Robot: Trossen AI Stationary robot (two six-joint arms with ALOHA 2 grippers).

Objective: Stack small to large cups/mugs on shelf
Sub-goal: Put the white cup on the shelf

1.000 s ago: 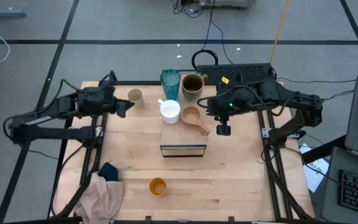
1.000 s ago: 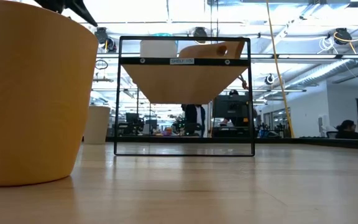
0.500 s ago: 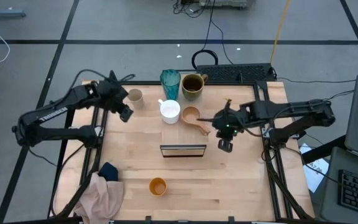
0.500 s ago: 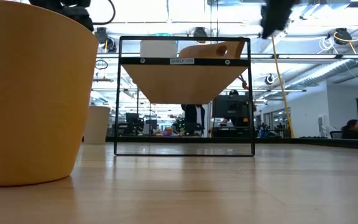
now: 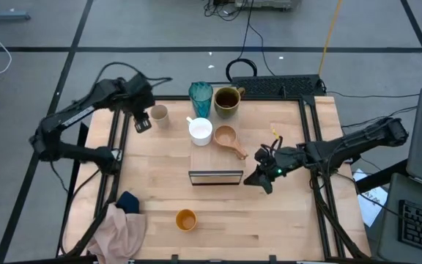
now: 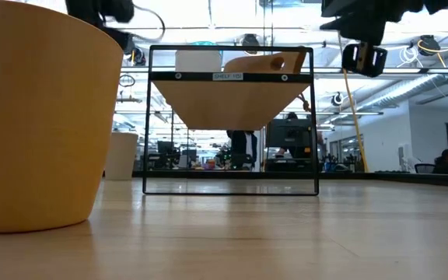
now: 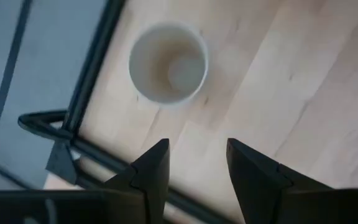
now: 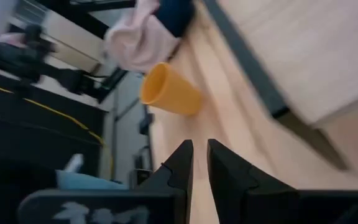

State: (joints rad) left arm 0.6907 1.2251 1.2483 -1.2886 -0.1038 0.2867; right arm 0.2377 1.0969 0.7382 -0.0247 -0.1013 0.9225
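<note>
Left gripper (image 5: 142,123) swung beside beige cup (image 5: 159,114), jaws apart, likely next pick; right gripper (image 5: 262,181) dropped beside shelf (image 5: 215,177), nearly closed, empty.

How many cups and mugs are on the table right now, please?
6: teal tumbler, olive mug, white mug, wooden handled cup, beige cup at the back left, orange cup near the front.

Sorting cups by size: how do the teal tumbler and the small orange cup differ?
The teal tumbler is taller and translucent; the small orange cup is short and opaque. The tumbler stands at the table's far edge beside the dark mug; the orange cup sits alone near the front. Both are upright and handleless.
</note>
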